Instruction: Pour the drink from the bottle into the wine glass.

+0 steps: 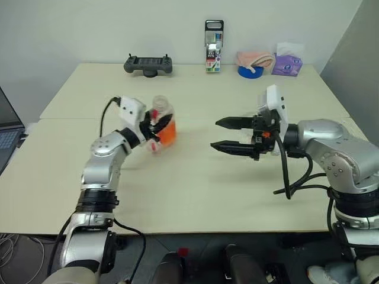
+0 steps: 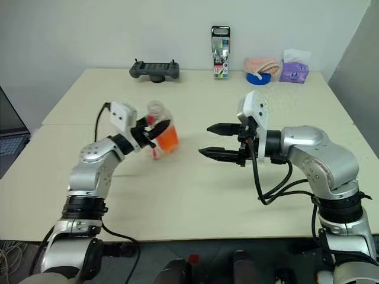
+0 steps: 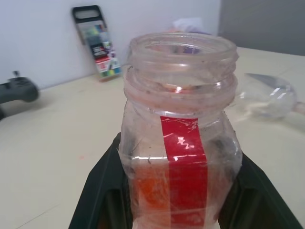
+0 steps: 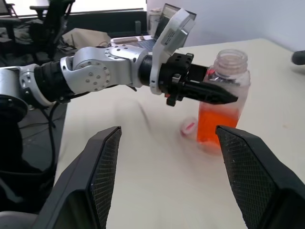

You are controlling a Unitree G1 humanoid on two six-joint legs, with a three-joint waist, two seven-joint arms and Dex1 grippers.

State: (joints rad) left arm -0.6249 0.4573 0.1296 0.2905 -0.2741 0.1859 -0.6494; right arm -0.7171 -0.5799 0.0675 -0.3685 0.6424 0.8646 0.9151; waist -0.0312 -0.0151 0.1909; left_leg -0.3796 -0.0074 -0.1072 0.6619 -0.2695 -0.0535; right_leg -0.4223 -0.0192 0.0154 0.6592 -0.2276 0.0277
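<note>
Uncapped bottle (image 1: 163, 125) gripped over open counter (image 1: 195, 189)
Left pincer (image 1: 153, 131) pinches it, orange drink (image 4: 217, 125) low inside; right pincer (image 1: 228, 135) spread, well apart from the bottle.

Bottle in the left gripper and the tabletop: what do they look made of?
Small clear squarish bottle with red label strip: looks like thin transparent plastic, glossy, scuffed; threaded open neck, orange liquid showing through the wall. Beige tabletop: smooth matte board, probably laminate; even colour, no grain, a straight seam between two panels.
</note>
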